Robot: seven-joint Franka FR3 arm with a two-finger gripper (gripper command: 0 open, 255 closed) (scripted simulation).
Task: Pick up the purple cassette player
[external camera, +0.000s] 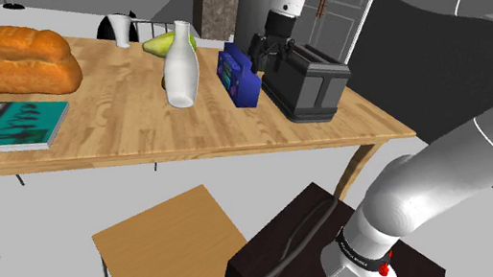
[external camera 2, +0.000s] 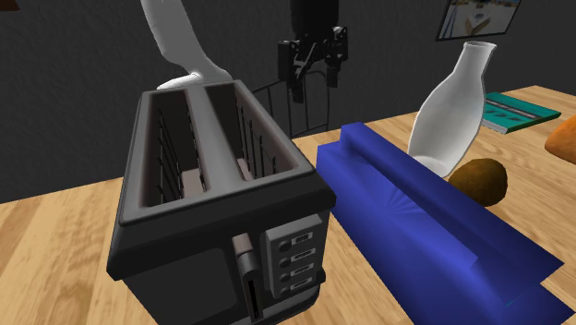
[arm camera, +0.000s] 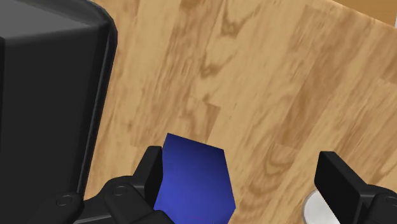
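Wooden table (external camera: 118, 129) carried blue cassette player (external camera: 238, 77) between white vase (external camera: 180, 68) and black toaster (external camera: 311, 86). Gripper (arm camera: 242, 162) hovered above, fingers spread, player's end near one finger, not gripped. Approach step, judged. Next: centre over player, descend, close.
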